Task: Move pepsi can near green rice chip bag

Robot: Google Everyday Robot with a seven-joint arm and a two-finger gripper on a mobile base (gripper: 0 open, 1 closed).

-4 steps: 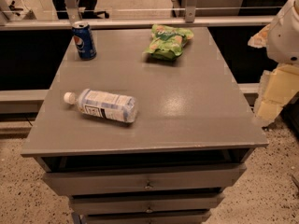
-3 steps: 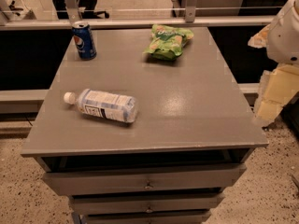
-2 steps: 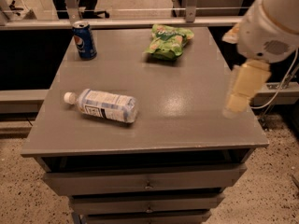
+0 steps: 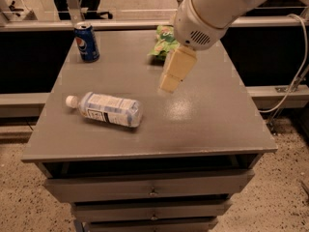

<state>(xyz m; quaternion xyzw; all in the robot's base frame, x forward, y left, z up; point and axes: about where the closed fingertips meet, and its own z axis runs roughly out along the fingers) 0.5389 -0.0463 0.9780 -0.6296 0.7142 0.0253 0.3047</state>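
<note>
Camera view: gripper (image 4: 170, 83) hangs over table (image 4: 207, 124), open or clenched cannot tell; pepsi can (image 4: 87, 42) stands far-left, well apart from green rice chip bag (image 4: 161, 42); grasp likely pending.

**One high view, tilted down over the counter**

I watch through a single camera above the near edge of the grey flat-topped counter (image 4: 212, 124), facing its far side. It sits close. Grey drawer fronts (image 4: 149, 187) fill the bottom, and the cream pincer (image 4: 170, 82) hangs mid-frame over the counter's middle, under the white arm (image 4: 217, 8) at top right.
</note>
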